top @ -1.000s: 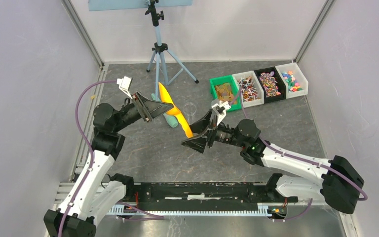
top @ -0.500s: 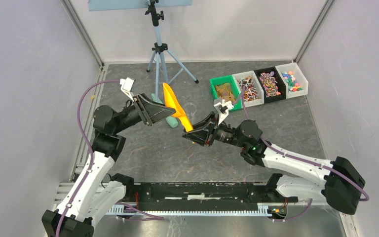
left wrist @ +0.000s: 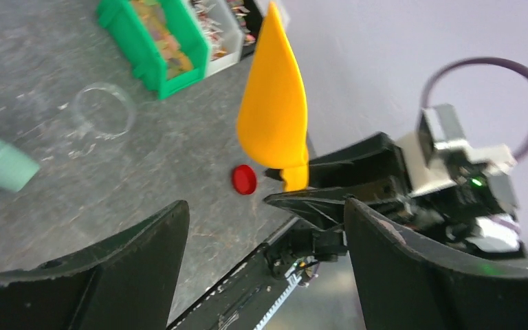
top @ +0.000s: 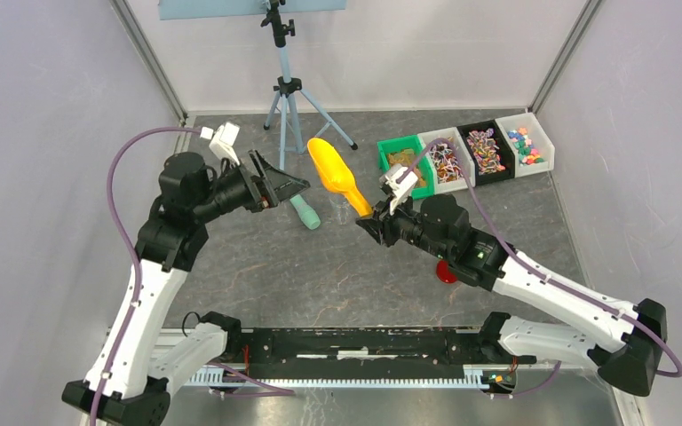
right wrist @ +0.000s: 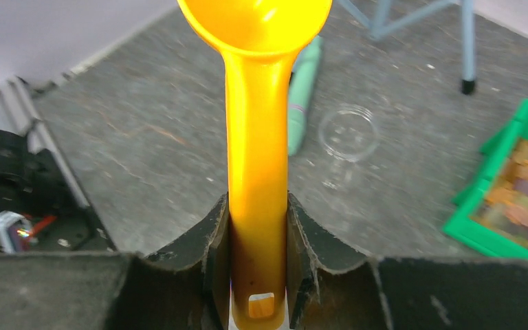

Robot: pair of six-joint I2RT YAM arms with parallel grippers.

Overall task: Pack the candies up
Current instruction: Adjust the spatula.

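Counter (top: 266,266): grey, mottled, walled on three sides, with both arm bases at its near edge.
Left arm: reaches up over the left half of the counter. Its pincer (top: 295,185) is released, jaws spread wide with nothing between them, facing the scoop.
Right arm: stretches from the near right corner toward the middle. Its pincer (top: 373,222) is clenched on the handle end of the orange scoop.
Tripod (top: 289,98): blue-grey, standing at the far middle of the counter.
Bins: four in a row at the far right, from left a green bin (top: 382,156), a white one, a black bin (top: 472,130) and another white one, set edge to edge.
Orange scoop (top: 337,176): held up off the counter. Its bowl points toward the far left and looks empty in the right wrist view.
Teal cylinder (top: 306,213): lying on its side near the middle of the counter, below the left pincer.
Clear jar (right wrist: 347,132): open-topped, on the counter between the teal cylinder and the green bin.
Red lid (top: 446,271): flat on the counter beside the right arm, well apart from the jar.
Candies (top: 484,151): all in the four bins. The green bin holds golden-brown ones and the other three hold mixed colours.
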